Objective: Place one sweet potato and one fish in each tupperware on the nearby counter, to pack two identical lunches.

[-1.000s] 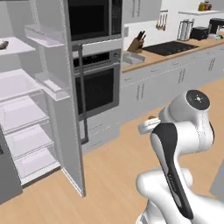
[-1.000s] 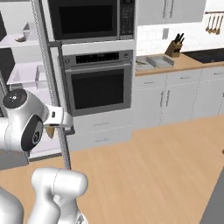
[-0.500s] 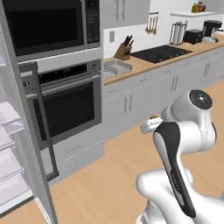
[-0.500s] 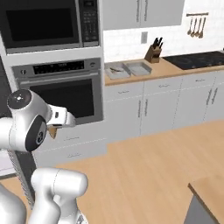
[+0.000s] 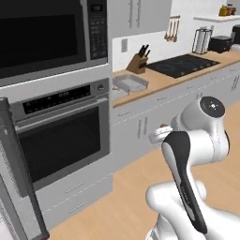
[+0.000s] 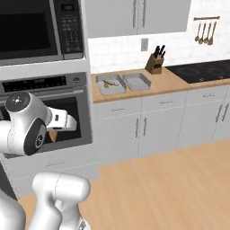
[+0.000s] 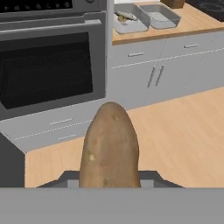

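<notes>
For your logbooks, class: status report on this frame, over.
End effector shut on sweet potato. Two tupperware side by side on counter; left one already holds food. Nothing blocking the open floor ahead.

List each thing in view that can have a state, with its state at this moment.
gripper: shut on the sweet potato
sweet potato: held, sticking out past the fingertips
left tupperware: on the counter, something already inside
right tupperware: on the counter, looks empty
oven door: closed
cabinet doors: closed
</notes>
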Tool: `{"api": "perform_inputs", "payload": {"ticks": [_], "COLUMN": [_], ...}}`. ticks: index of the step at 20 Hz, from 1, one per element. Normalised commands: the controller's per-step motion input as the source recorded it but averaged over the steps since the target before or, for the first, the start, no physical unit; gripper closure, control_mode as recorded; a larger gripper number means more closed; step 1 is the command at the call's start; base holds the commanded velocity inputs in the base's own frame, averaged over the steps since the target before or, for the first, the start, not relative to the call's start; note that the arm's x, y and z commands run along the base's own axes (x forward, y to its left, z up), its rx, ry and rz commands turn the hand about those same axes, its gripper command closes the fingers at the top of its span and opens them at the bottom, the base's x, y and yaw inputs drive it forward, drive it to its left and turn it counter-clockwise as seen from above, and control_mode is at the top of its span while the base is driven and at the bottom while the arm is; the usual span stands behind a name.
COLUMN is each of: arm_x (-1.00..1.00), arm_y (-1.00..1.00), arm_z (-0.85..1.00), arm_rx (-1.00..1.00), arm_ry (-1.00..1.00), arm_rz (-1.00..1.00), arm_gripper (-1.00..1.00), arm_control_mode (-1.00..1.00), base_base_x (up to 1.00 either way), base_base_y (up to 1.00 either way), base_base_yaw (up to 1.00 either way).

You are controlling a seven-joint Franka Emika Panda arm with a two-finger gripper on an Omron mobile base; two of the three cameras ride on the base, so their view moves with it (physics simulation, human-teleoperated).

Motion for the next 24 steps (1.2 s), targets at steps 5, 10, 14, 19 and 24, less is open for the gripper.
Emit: {"api": "perform_inputs", "payload": {"ticks": [5,10,14,19,24], "arm_x": [0.0,0.0,0.0,0.0,0.0], "arm_y": [0.0,0.0,0.0,0.0,0.0], "arm_z": [0.0,0.0,0.0,0.0,0.0], "arm_rx": [0.0,0.0,0.0,0.0,0.0], "arm_ry": [0.0,0.0,0.0,0.0,0.0], "arm_rz": [0.0,0.0,0.0,0.0,0.0], "arm_gripper": [1.0,1.0,1.0,1.0,1.0], "arm_control_mode": [1.0,1.0,1.0,1.0,1.0], "base_base_x": [1.0,1.0,1.0,1.0,1.0], "base_base_y": [-0.96,-0.61,-0.43,-0.34,-0.37], "base_base_yaw": [-0.19,-0.1,-0.01,0.09,0.22]}}
